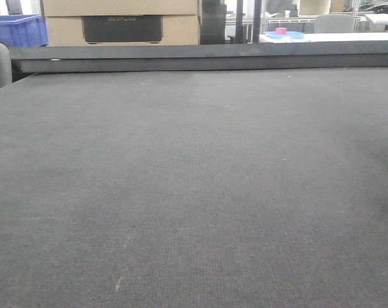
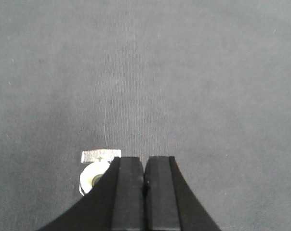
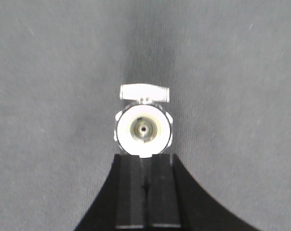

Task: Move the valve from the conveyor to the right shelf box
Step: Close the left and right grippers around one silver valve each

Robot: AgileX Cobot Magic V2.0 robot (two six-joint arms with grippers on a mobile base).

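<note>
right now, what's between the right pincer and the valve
Nothing. In the right wrist view the valve sits directly past the tips of the shut right pincer, with no gap of conveyor showing between them.

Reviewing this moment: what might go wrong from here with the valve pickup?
1. The right hand looks shut, with the valve just beyond its tip; advancing without opening would likely shove it rather than grasp it.
2. The left hand is shut too, and a half-hidden valve lies close beside it; any sideways move might knock it.
</note>
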